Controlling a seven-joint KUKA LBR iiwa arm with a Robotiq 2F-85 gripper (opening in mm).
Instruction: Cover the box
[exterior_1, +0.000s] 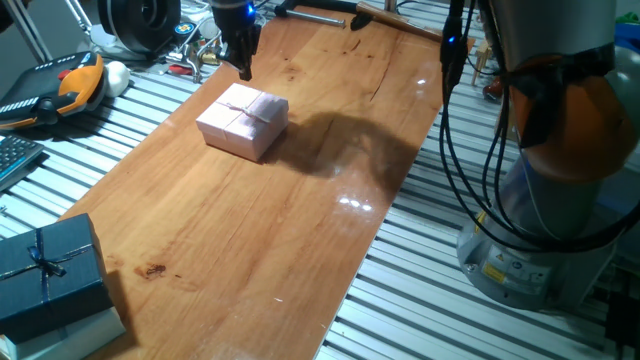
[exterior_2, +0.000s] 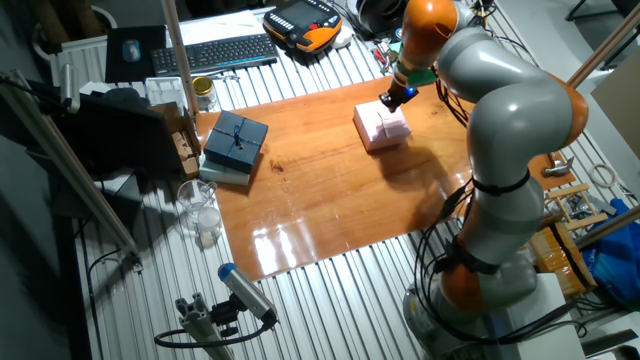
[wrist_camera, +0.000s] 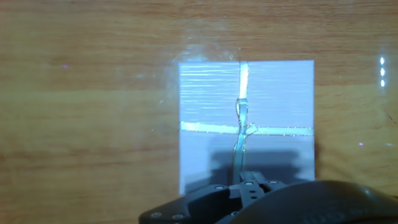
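Observation:
A pale pink lid (exterior_1: 243, 112) with a string cross lies square on top of the box (exterior_1: 255, 146), whose side wall shows only as a pink strip below it. The box's inside is hidden. My gripper (exterior_1: 244, 70) hangs just above the far edge of the lid. In the hand view the lid (wrist_camera: 211, 99) fills the centre. A strand of its string (wrist_camera: 239, 146) runs from the crossing straight under my fingertips. My gripper (wrist_camera: 249, 180) is shut, with nothing between the tips. The other fixed view has my gripper (exterior_2: 388, 103) right over the lid (exterior_2: 380, 125).
A dark blue ribboned box (exterior_1: 45, 270) stands at the near left corner of the wooden tabletop (exterior_1: 300, 220). Tools, a pendant (exterior_1: 60, 90) and a keyboard lie beyond the left edge. The arm's base (exterior_1: 560, 240) stands to the right.

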